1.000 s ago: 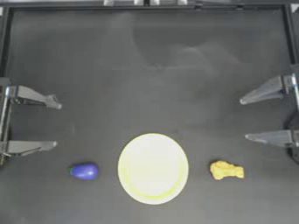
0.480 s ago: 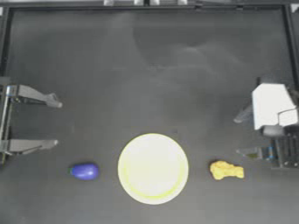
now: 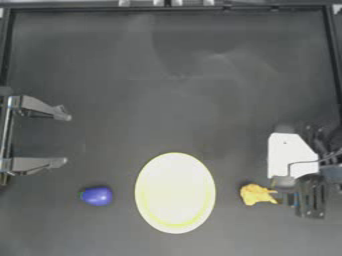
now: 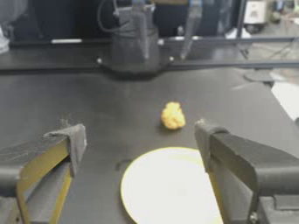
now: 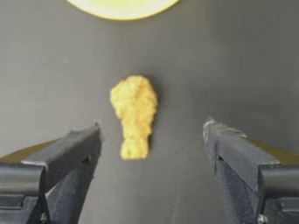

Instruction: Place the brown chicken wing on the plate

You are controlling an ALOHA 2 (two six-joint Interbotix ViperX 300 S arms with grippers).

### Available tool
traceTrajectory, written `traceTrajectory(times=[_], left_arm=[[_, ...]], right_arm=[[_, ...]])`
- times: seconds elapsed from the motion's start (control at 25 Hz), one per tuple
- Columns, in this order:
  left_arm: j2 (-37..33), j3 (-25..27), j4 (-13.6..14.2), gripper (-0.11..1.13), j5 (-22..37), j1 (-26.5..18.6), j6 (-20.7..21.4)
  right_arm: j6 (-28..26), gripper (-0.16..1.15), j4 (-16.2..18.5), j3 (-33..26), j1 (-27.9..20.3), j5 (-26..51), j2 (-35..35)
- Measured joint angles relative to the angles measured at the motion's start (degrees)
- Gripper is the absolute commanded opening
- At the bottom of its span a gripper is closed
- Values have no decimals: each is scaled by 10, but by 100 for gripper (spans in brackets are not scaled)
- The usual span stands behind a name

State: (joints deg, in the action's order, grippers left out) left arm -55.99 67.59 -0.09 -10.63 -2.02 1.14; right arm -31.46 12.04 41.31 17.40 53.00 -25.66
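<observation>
Now the right gripper hung wide open, empty, jaws flanking the lumpy golden brown chicken wing without touching it.

Plate: cut off by the edge in the right wrist view, only a rim arc shown; in the left wrist view partly hidden behind one jaw and cut by the edge.
Right end effector: jaw tips blurred from above, contact with the wing not resolved there.
Left end effector: jaw bases cut off in the wrist view.
Clutter beyond the counter: blurred, not identified.
</observation>
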Motion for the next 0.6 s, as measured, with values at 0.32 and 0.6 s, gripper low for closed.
traceTrajectory(times=[0.32,0.6], left_arm=[[-1,0,-1,102,0,-1,1],[0,0,-1,102,0,-1,0]], right_arm=[[-37,98,4,11,8,-18,70],[-72,98,23,34,9,-59,111]])
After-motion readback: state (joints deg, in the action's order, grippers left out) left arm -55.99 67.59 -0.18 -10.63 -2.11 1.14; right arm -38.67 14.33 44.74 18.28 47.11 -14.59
